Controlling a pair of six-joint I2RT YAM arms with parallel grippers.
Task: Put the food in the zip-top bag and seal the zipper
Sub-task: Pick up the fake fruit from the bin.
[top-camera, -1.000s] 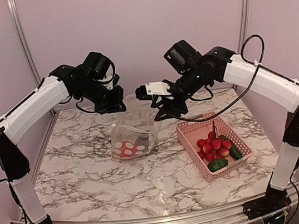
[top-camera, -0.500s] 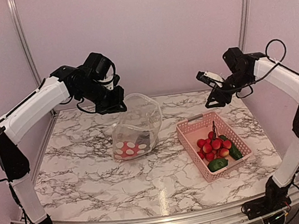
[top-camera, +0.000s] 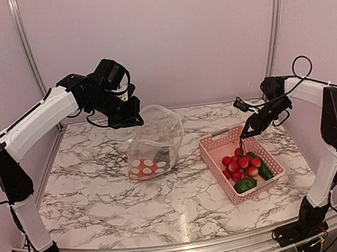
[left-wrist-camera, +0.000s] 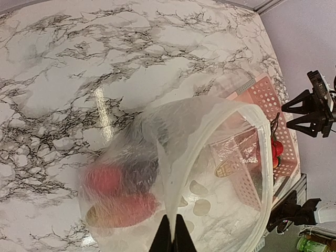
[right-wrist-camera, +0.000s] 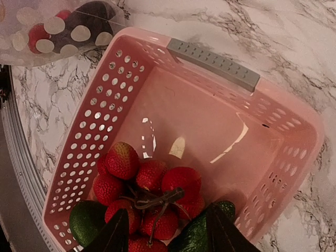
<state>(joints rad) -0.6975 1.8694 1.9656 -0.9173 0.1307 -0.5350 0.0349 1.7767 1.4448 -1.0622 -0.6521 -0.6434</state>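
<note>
The zip-top bag (top-camera: 155,142) is clear with white dots and hangs open from my left gripper (top-camera: 131,120), its bottom resting on the table. In the left wrist view my left gripper (left-wrist-camera: 172,218) is shut on the bag's mouth rim (left-wrist-camera: 265,152), and a red fruit (left-wrist-camera: 102,178), a purple eggplant (left-wrist-camera: 139,170) and an orange carrot (left-wrist-camera: 123,207) lie inside. My right gripper (top-camera: 248,132) is open over the pink basket (top-camera: 212,141). In the right wrist view it (right-wrist-camera: 169,207) hovers just above the red berries (right-wrist-camera: 149,184), between the green pepper (right-wrist-camera: 84,223) and the cucumber (right-wrist-camera: 197,233).
The pink basket (right-wrist-camera: 173,105) has a grey handle (right-wrist-camera: 212,63) on its far side and stands right of the bag on the marble table (top-camera: 103,199). The bag's dotted corner (right-wrist-camera: 58,26) shows just beyond the basket. Metal frame posts (top-camera: 270,22) stand at the back.
My right arm has swung away from the bag's mouth, to the right and down over the basket. My left gripper has kept its hold on the bag's rim and has not moved.
</note>
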